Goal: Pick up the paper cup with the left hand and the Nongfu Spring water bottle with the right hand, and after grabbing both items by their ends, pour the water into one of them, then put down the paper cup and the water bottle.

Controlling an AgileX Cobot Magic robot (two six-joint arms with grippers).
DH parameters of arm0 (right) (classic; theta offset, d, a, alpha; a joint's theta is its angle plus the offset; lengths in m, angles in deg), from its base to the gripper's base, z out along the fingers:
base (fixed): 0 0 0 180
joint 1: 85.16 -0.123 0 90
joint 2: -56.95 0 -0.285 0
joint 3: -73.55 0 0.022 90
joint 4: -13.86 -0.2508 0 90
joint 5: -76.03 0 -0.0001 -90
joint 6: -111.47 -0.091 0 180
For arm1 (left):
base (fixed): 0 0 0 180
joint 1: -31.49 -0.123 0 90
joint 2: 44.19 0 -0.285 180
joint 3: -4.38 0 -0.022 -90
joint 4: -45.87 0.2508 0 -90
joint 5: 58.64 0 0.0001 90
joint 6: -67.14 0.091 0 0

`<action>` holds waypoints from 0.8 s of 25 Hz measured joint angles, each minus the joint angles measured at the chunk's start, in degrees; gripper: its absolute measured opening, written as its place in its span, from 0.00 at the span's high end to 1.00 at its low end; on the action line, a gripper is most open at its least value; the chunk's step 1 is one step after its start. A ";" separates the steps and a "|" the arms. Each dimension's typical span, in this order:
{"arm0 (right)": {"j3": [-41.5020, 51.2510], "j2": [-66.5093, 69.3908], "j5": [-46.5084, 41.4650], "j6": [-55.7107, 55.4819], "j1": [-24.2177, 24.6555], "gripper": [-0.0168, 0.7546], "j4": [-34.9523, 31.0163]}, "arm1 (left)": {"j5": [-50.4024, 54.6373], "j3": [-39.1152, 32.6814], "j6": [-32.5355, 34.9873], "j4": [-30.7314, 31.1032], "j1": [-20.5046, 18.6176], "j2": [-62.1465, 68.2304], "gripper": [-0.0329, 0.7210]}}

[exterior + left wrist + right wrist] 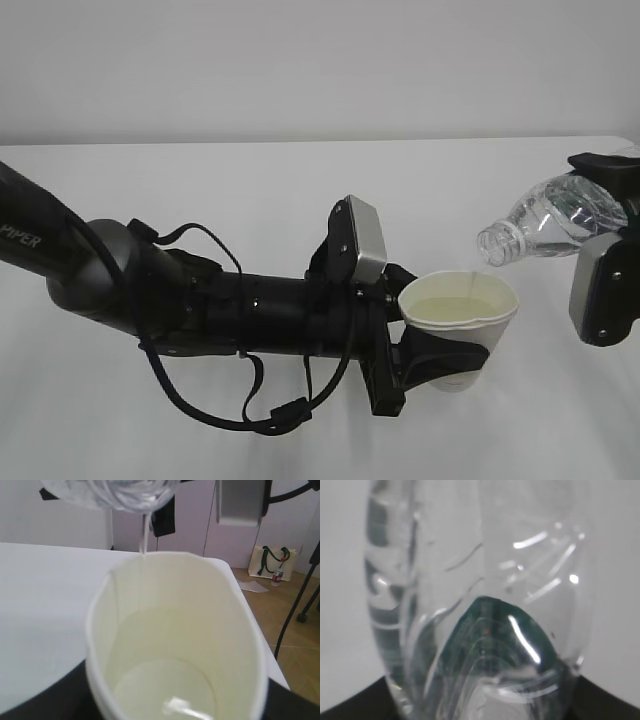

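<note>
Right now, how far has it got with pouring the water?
Both pickups look done: the left gripper holds the paper cup, the right gripper the tilted water bottle. Pouring is underway: a thin stream falls into the part-filled cup. Setting both down remains.

Left arm (150, 285) black, white "PIPER" lettering at left edge, looped black cables. Silver-grey wrist box (362, 240). Right arm (605, 260) at right edge: black, grey box.

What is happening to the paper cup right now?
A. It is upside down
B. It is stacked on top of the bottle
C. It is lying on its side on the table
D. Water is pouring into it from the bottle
D: a thin stream of water falls from the tilted bottle into the upright paper cup, held by the left gripper.
</note>
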 joint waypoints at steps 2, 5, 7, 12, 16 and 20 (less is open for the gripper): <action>0.00 0.00 0.00 0.00 0.00 0.47 0.00 | 0.00 0.00 0.00 0.00 0.00 0.00 0.41; 0.00 0.00 0.00 0.00 0.00 0.47 0.00 | 0.00 0.00 0.00 0.00 0.00 0.00 0.41; 0.00 0.00 0.00 0.00 0.00 0.47 0.00 | 0.00 0.00 0.00 0.00 0.00 0.00 0.41; 0.00 0.00 0.00 0.00 0.00 0.47 0.00 | 0.00 0.00 0.00 0.00 0.00 0.00 0.41; 0.00 0.00 0.00 0.00 0.00 0.47 0.00 | 0.00 0.00 0.00 0.00 0.00 0.00 0.41; 0.00 0.00 0.00 -0.66 0.00 0.47 0.00 | 0.00 0.00 0.00 0.00 0.00 0.00 0.41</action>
